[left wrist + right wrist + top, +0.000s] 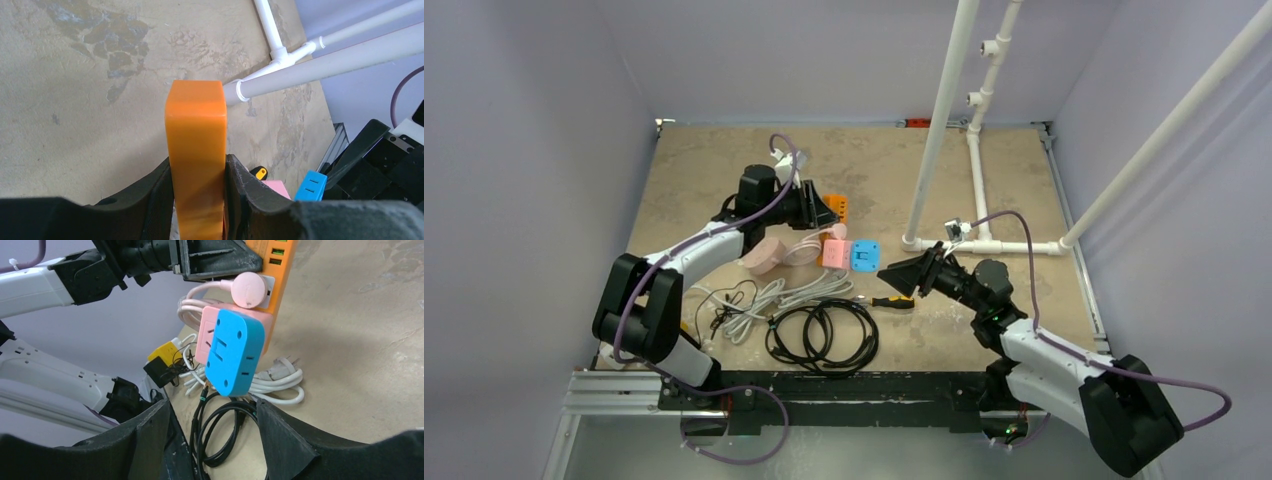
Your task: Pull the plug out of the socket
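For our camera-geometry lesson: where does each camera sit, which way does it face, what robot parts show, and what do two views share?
Top external: above, behind the bases, looking down at the table; both arms show.
Left wrist: looks along the left gripper, shut on the orange power strip.
Right wrist: looks past the open right gripper at the blue adapter.
Shared: both wrist views show strip and adapter.

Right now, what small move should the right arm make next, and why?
Probably ease the right tool forward around the blue plug: its jaws stand open, not yet touching it, while the left tool clamps the orange power strip steady.
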